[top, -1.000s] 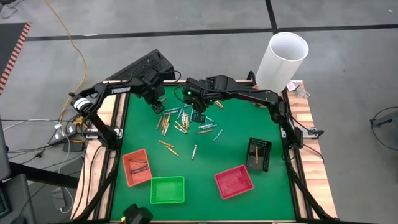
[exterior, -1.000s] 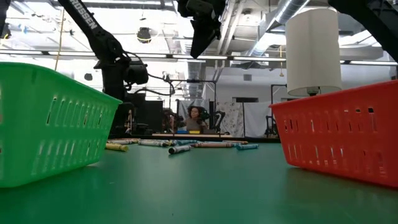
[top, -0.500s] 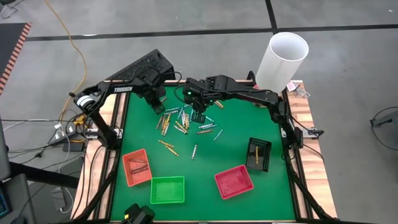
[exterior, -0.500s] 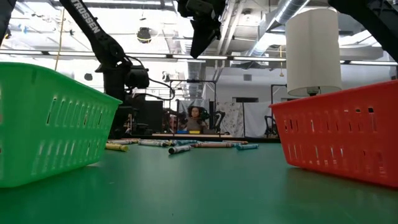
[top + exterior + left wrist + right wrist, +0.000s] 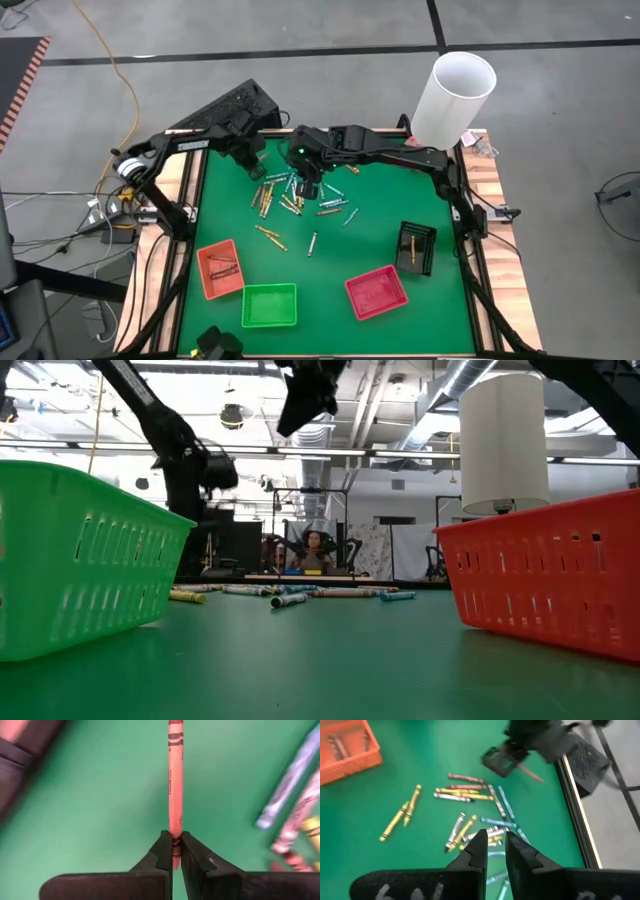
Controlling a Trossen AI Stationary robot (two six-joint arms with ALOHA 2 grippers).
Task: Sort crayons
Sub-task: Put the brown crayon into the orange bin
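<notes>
Crayon [image 5: 175, 785], reddish-brown, clamped in our left end effector [image 5: 173, 851]; right end effector [image 5: 494, 845] narrow, empty, over the eleven-o'clock pile [image 5: 295, 195].

A robotics lab or workshop, by every sign. Bare grey concrete floor [image 5: 300, 40] marked with black tape lines [image 5: 250, 52], a yellow cable [image 5: 112, 60] trailing across it. Green-topped work surface [image 5: 330, 260] framed in wood, with two dark arms mounted at its edges. Beyond it, open ceiling with exposed ducts [image 5: 470, 375] and strip lights, a person [image 5: 313, 548] seated at a far bench among equipment.
</notes>
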